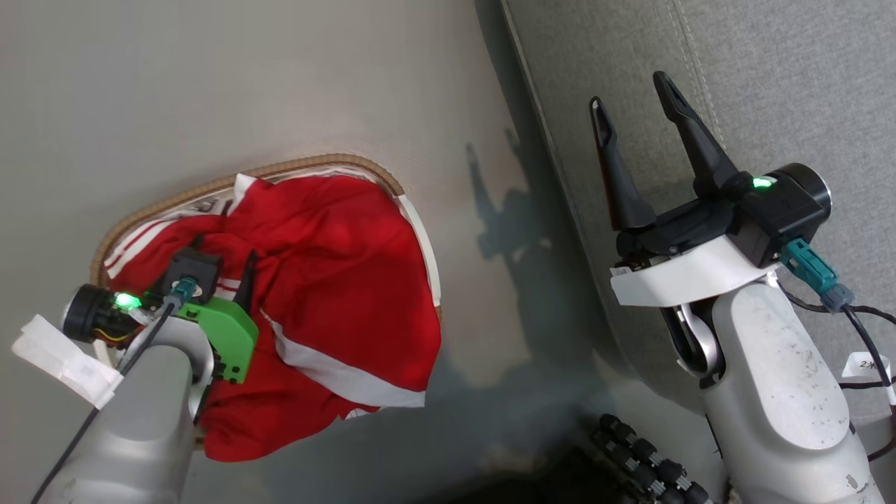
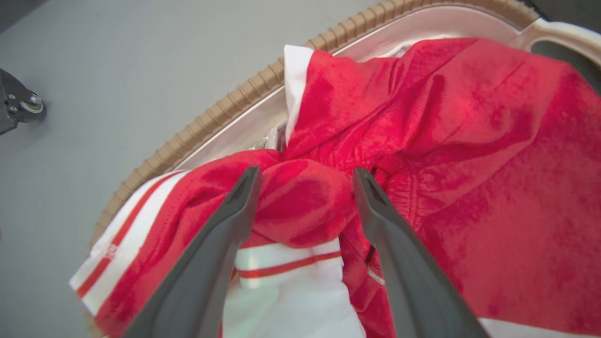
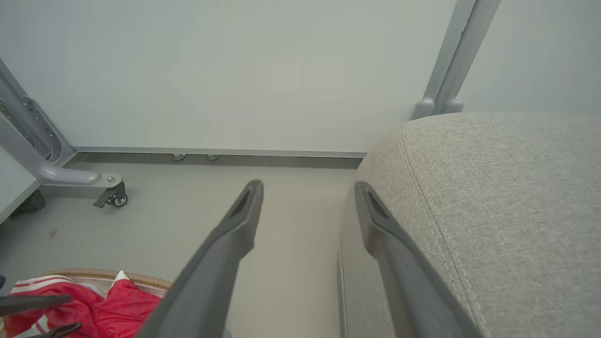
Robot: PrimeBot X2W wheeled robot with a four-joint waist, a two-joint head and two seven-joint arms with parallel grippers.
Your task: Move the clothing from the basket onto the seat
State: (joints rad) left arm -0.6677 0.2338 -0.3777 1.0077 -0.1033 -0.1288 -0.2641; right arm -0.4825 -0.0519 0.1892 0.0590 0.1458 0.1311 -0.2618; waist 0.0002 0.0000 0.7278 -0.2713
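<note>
The clothing (image 1: 329, 280) is a heap of red fabric with white stripes that fills the basket (image 1: 315, 163) and hangs over its near side. My left gripper (image 2: 306, 173) is down on the heap and open, its two fingers standing either side of a bunched red fold without pinching it. In the head view one of its dark fingers (image 1: 247, 276) pokes into the cloth. My right gripper (image 1: 630, 94) is open and holds nothing, raised over the left edge of the grey seat (image 1: 770, 84). The right wrist view shows the seat (image 3: 493, 211), the basket rim (image 3: 108, 273) and the clothing (image 3: 122, 300).
A strip of grey floor (image 1: 504, 280) separates the basket from the seat. A metal frame leg with a caster (image 3: 110, 197) stands by the wall. Another caster (image 2: 23, 105) sits on the floor beyond the basket. Dark parts of my base (image 1: 644, 455) show at the bottom.
</note>
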